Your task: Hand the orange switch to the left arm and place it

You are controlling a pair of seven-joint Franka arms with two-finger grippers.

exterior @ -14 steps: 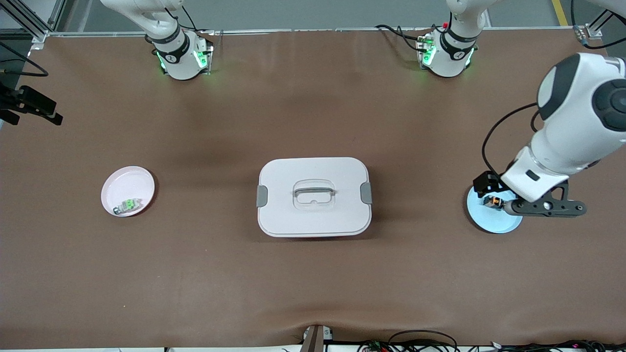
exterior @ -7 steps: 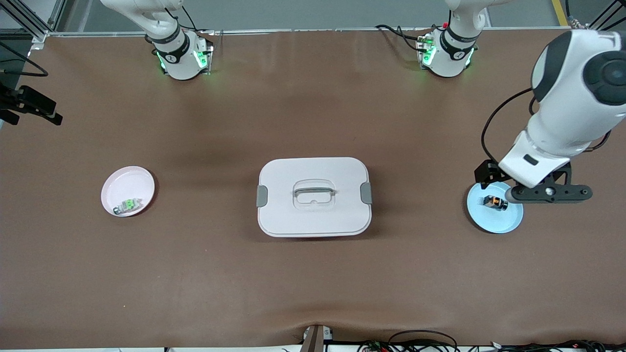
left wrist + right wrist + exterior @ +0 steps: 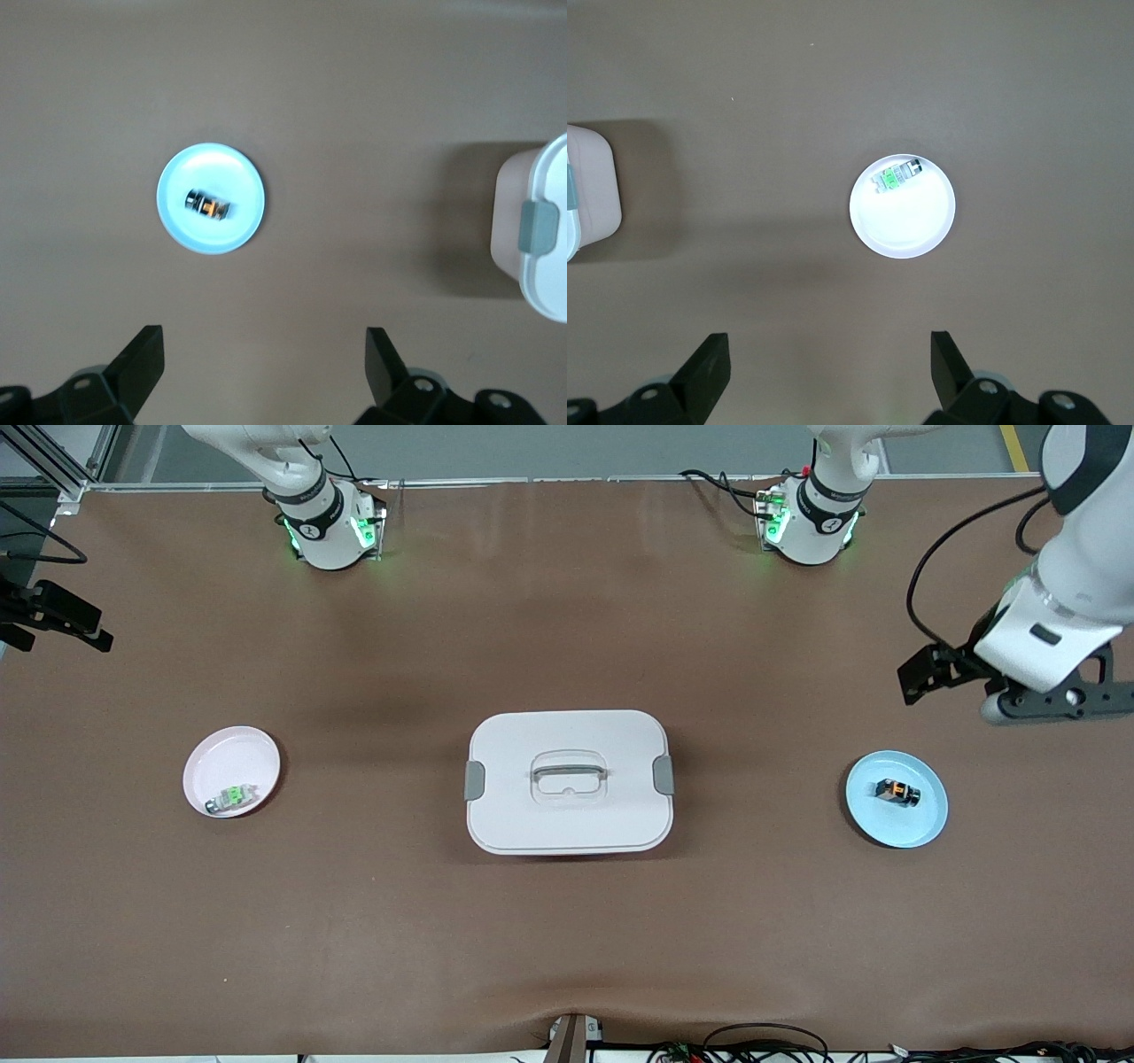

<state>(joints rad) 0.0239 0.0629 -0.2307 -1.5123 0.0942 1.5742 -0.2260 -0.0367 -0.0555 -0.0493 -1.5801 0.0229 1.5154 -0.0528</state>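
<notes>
Now that my left gripper (image 3: 1032, 695) has risen, spread wide and empty, the tiny black orange-centred switch (image 3: 897, 791) remains on its round pale-blue plate (image 3: 921, 825). My right gripper (image 3: 829, 376) waits wide open, so the transfer looks finished.

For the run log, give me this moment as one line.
switch: on blue plate | left claw: open, above plate | right claw: open, above pink plate | box: mid-table

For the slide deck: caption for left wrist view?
Open left gripper above blue plate holding the orange switch; box at edge.
</notes>
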